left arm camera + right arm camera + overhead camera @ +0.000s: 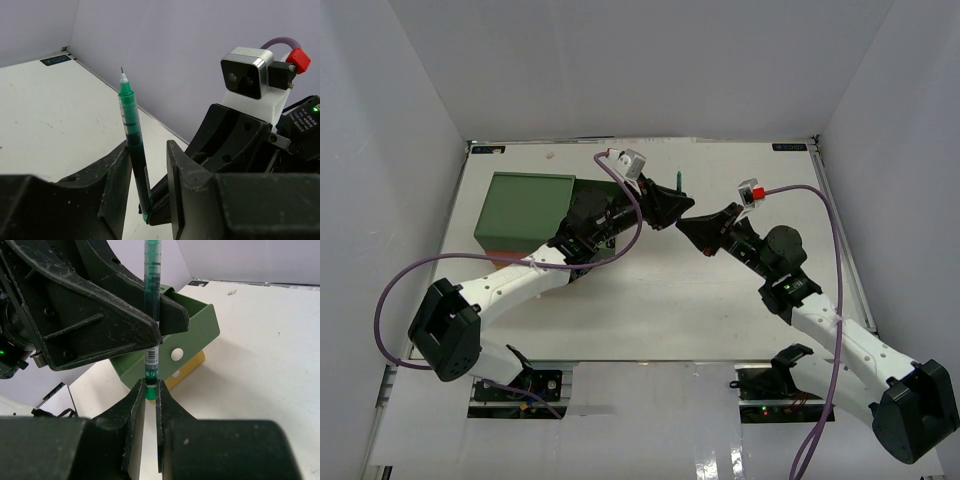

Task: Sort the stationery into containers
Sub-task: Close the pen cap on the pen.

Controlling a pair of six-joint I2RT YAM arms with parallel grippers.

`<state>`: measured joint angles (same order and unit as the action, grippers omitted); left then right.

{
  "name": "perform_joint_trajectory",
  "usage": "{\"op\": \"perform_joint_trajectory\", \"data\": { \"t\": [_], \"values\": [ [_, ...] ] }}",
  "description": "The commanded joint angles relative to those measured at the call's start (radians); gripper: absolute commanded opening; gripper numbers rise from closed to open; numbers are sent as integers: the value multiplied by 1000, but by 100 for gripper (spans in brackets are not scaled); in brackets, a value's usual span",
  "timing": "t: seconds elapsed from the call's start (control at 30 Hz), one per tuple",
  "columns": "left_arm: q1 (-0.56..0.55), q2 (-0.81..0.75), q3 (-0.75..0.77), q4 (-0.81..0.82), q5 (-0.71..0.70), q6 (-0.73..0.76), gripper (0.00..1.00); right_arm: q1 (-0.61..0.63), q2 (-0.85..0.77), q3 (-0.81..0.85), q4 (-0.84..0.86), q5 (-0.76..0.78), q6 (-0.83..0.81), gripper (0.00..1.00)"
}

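Note:
A thin green pen (678, 180) stands upright above the middle of the table, tip up. My right gripper (150, 385) is shut on the pen's (152, 285) bottom end. My left gripper (148, 150) reaches in from the left around the pen's (132, 150) lower barrel. One finger touches the barrel and a gap remains at the other, so it is open. In the top view the left gripper (670, 210) and the right gripper (688, 226) meet tip to tip. The containers (525, 205), a drawer stack with a green top tier, stand at the left under the left arm.
In the right wrist view a green drawer tier (195, 325) and a yellow tier (192, 367) lie just behind the pen. White walls enclose the table (740, 300) on three sides. Purple cables loop off both wrists.

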<state>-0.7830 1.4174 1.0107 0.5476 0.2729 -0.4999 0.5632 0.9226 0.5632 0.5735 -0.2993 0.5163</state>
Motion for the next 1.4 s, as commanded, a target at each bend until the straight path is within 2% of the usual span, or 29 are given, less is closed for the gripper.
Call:
{"op": "perform_joint_trajectory", "data": {
  "t": [0.0, 0.23, 0.27, 0.4, 0.5, 0.53, 0.6, 0.63, 0.7, 0.73, 0.8, 0.87, 1.0, 1.13, 1.37],
  "values": [
    [-6, -6, 11, 26, 26, -14, 43, 3, -1, -8, 69, -14, 5, 8],
    [-7, -3, 9, 29, 40, -15, 28, 3, 7, -13, 81, -20, 11, 8],
    [-7, -3, 5, 34, 43, -15, 22, 4, 7, -14, 84, -20, 11, 8],
    [-7, 3, 2, 38, 52, -14, 10, 3, 9, -16, 80, -17, 5, 8],
    [-7, 2, 5, 15, 45, 13, 4, 4, 5, -11, 48, -2, -19, 12],
    [-6, -5, 5, 8, 37, 23, 3, 3, 2, -9, 33, 3, -41, 19],
    [-7, -15, 6, -32, 5, 64, 1, 3, -5, -11, -12, 26, -61, 25],
    [-6, -26, 8, -67, -9, 81, 0, 3, -8, -11, -27, 35, -84, 35],
    [1, -38, 25, -112, -47, 136, 0, 1, -16, -8, -86, 57, -114, 45],
    [4, -46, 34, -167, -57, 153, 0, 3, -14, -3, -110, 66, -148, 55],
    [24, -51, 70, -230, -78, 194, 0, -5, -4, 18, -193, 94, -182, 66],
    [51, -54, 98, -328, -83, 214, 0, -19, 19, 46, -247, 129, -223, 71],
    [94, -69, 167, -474, -93, 254, 0, -71, 82, 79, -343, 169, -280, 75],
    [136, -100, 212, -615, -93, 293, 0, -118, 241, 185, -464, 242, -354, 75],
    [185, -210, 99, -621, -104, 333, 0, -123, 525, 414, -618, 344, -475, 69]
  ]
}}
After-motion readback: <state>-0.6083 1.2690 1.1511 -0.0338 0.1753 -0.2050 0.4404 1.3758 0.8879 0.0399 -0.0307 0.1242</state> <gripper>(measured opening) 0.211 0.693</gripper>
